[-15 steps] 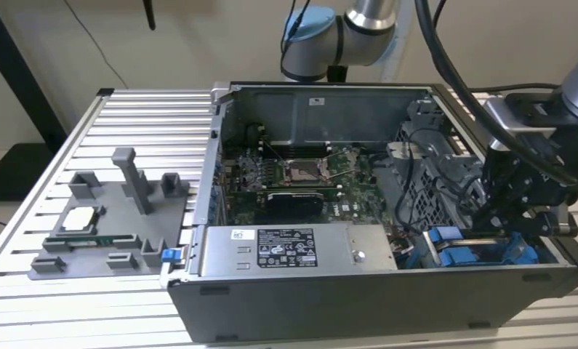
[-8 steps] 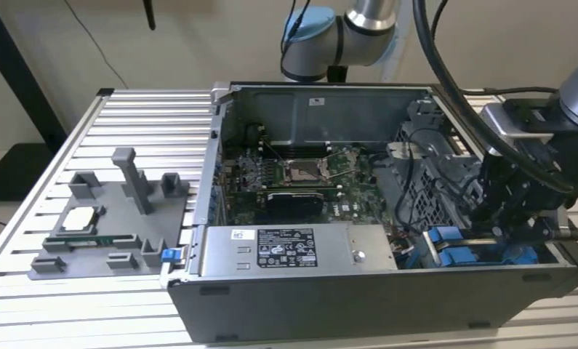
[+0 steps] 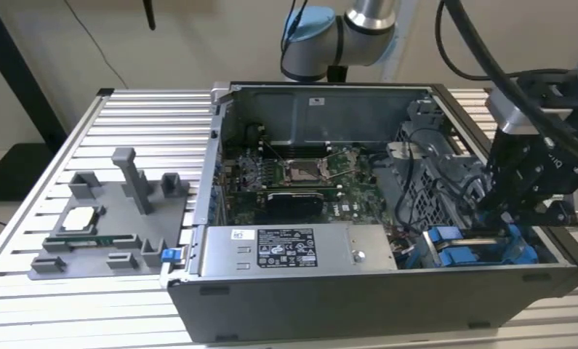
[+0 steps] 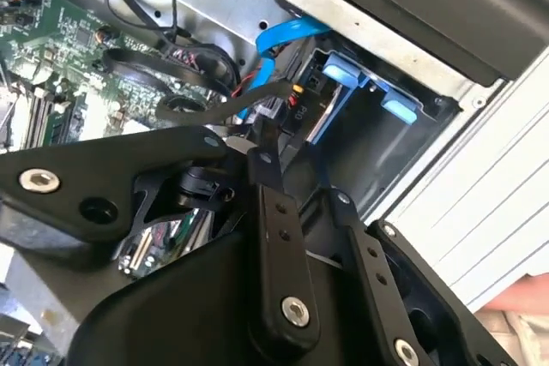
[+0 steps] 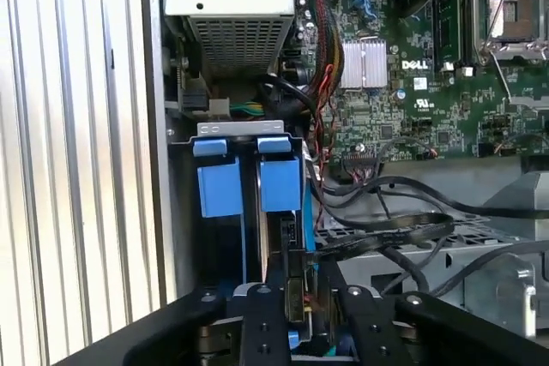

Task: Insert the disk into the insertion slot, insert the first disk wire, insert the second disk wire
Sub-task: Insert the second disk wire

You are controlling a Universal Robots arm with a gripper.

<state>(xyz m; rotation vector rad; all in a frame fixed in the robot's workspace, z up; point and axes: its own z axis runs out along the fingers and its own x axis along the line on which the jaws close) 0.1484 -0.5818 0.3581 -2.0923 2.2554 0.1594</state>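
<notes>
Two black, flat-linked fingers [image 5: 273,297] of the gripper [image 5: 296,285] stand open over the drive bay; they are near a small dark connector with red and yellow leads at the rear of the disk [image 5: 279,212], but hold nothing. In the second wrist view one finger tip [image 4: 262,139] reaches the same black connector [image 4: 296,100] beside a bright blue ribbon cable [image 4: 279,36].

The disk sits on edge inside the insertion slot [image 5: 184,212], its long axis running along the bay from the blue tabs back toward the gripper. Its glossy blue plastic carrier shows as two squared tabs side by side, with a thin grey metal edge between them. In the exterior view the gripper [image 3: 502,218] hangs down into the near corner of the case at the exterior view's right, where the blue carrier [image 3: 463,251] lies just beside the silver power-supply box [image 3: 289,251] with its black-and-white label.

Beyond the bay, loose black cables [image 5: 386,212] loop over a green motherboard [image 5: 429,66] carrying a finned silver heatsink and a metal socket frame. The open grey computer case [image 3: 366,305] rests on a ribbed aluminium table [image 3: 134,131]. At the exterior view's left a grey plastic fixture tray [image 3: 114,211] holds small parts.
</notes>
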